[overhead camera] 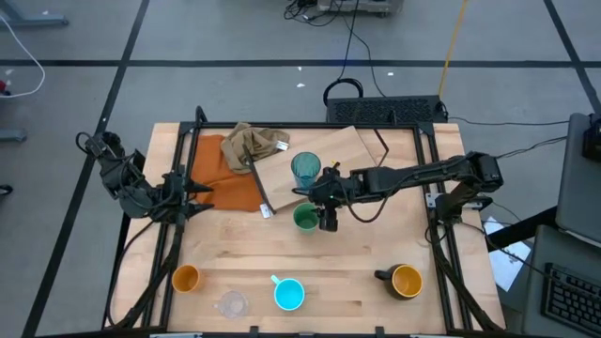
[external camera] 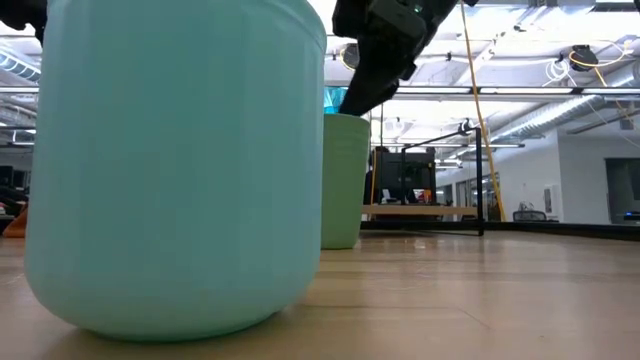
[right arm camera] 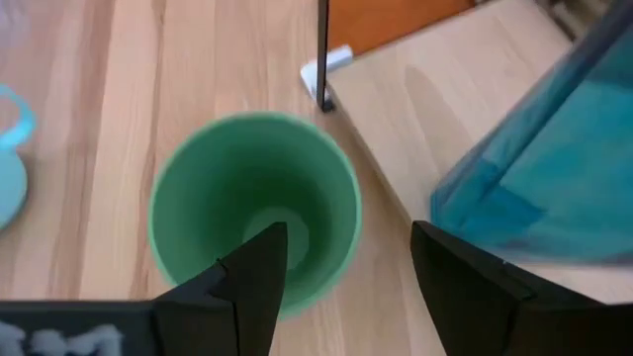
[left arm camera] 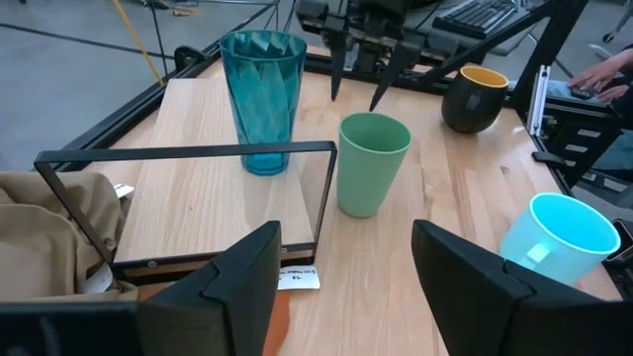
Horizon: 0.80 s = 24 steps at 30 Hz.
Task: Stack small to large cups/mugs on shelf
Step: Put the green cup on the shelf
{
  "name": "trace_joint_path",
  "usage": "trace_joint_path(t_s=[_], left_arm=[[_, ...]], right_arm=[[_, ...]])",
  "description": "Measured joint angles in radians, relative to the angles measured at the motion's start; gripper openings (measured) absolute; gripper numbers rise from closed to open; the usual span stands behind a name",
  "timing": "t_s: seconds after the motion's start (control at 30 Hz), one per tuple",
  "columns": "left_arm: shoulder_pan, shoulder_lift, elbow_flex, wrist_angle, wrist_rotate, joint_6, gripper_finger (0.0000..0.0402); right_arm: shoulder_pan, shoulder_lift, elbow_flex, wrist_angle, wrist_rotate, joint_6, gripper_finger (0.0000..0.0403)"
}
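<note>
I'm holding the right gripper (overhead camera: 326, 222) spread just above the green cup (overhead camera: 305, 219), not gripping it; the left gripper (left arm camera: 341, 272) is waiting spread at the table's left.

Robotics lab or open-plan workshop floor. Wooden table (overhead camera: 310, 272) in black metal frame, two dark arms mounted at sides. Grey floor (overhead camera: 188, 38) marked with dark tape lines, cables (overhead camera: 352, 42) trailing across it. Beyond table: high ceiling with exposed ducts (external camera: 590, 105) and strip lights, more rigs and desks. Keyboard (overhead camera: 568, 291) at right edge, person's hand (left arm camera: 603, 71) typing nearby.
</note>
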Motion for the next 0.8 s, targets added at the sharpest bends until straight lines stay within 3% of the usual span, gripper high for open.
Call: trace_joint_path(t_s=[0.8], left_arm=[[0.0,0.0,-0.06,0.043,-0.005,-0.054,0.023]], right_arm=[[-0.016,0.053,0.002,0.067,-0.048,-0.031,0.0208]])
